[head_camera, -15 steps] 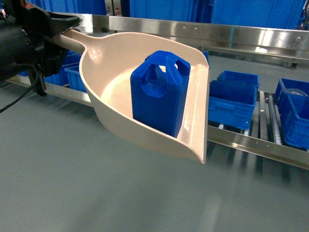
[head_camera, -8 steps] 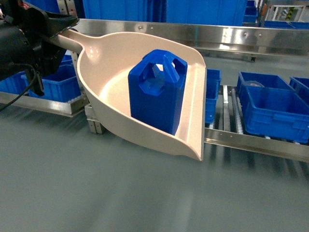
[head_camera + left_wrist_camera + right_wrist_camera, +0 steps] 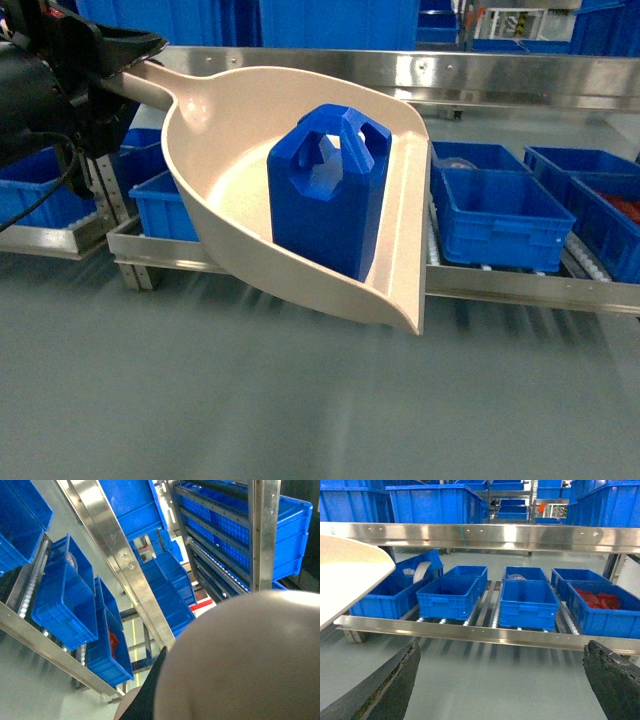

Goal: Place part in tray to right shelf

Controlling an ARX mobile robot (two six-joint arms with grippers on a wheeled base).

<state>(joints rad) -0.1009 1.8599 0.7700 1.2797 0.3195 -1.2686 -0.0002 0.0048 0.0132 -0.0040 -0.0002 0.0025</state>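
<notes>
Head view | left hand [image 3: 105, 62] clamped on tray [image 3: 240, 140] handle | lip faces right | part [image 3: 330, 190] upright | right hand [image 3: 502, 680] apart

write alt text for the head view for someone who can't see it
A beige tray, held by its handle in the left gripper at upper left, carries an upright blue part above a grey floor. Behind it a steel shelf holds blue crates on rollers.
</notes>
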